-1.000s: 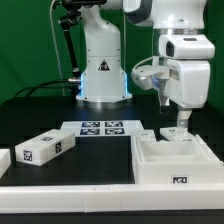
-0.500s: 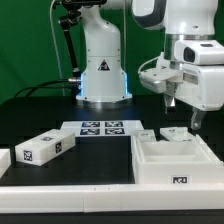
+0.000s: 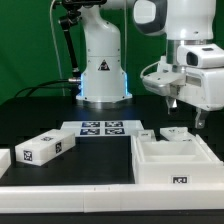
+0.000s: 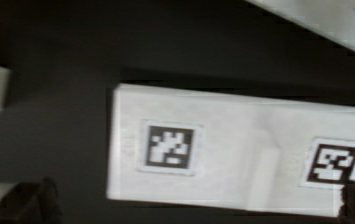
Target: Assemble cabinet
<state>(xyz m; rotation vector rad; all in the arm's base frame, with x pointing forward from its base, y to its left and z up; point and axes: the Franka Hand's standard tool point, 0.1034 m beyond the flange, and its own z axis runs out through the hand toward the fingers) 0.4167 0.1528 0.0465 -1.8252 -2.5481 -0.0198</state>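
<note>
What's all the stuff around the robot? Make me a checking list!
Surface: black table.
Job's things: cabinet body on the exterior view's right, small white block at its far side; long tagged block on the left.
Clutter: nothing seen; marker board lies flat.
Grippers: the gripper hovers above the small white block, fingers apart, empty.
Cables: black cable beside the robot base.
Surroundings: green backdrop.

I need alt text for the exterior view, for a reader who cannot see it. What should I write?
The robot's gripper hangs behind the open white cabinet body at the exterior view's right, on a black table. A long tagged block lies at the left, and the marker board lies in the middle.
</note>
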